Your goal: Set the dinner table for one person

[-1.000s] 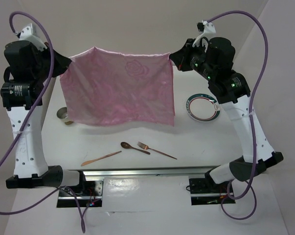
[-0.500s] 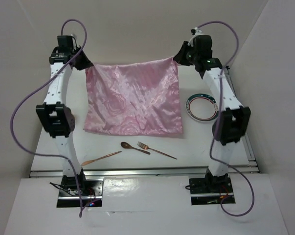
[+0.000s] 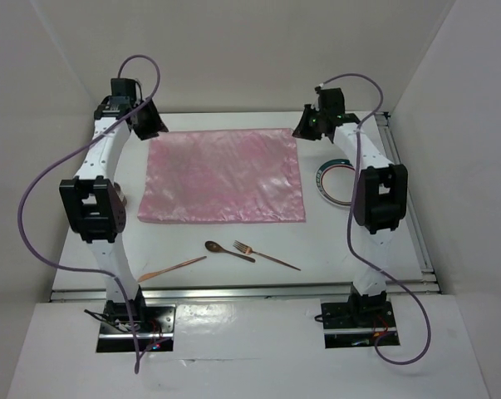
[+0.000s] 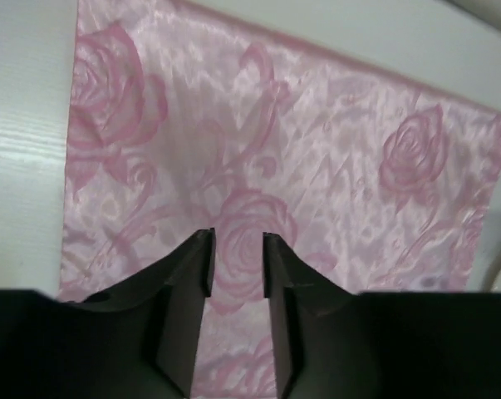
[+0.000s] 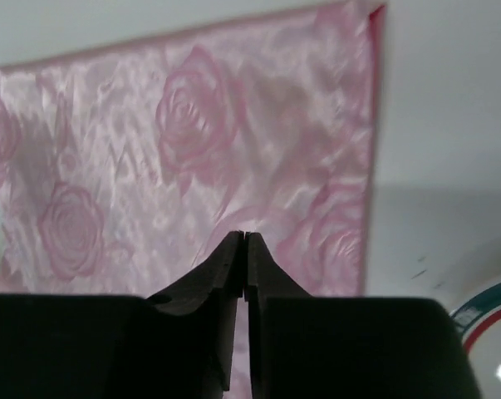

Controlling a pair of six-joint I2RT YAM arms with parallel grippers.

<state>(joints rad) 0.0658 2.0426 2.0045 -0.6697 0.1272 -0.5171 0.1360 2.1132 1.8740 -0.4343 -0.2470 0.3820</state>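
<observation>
The pink floral mat lies flat on the white dinner table, spread out across its far half. My left gripper hovers over the mat's far left corner. In the left wrist view that gripper is open, with only the mat showing through the gap. My right gripper is over the mat's far right corner. Its jaws are pressed together with nothing between them, above the mat.
A white plate with a green and red rim sits right of the mat, partly behind the right arm, and its rim shows in the right wrist view. A spoon, a fork and a knife lie near the front rail.
The mat hung in the air between both grippers and now lies flat on the table. Both arms have come down, and the left jaws have opened.
</observation>
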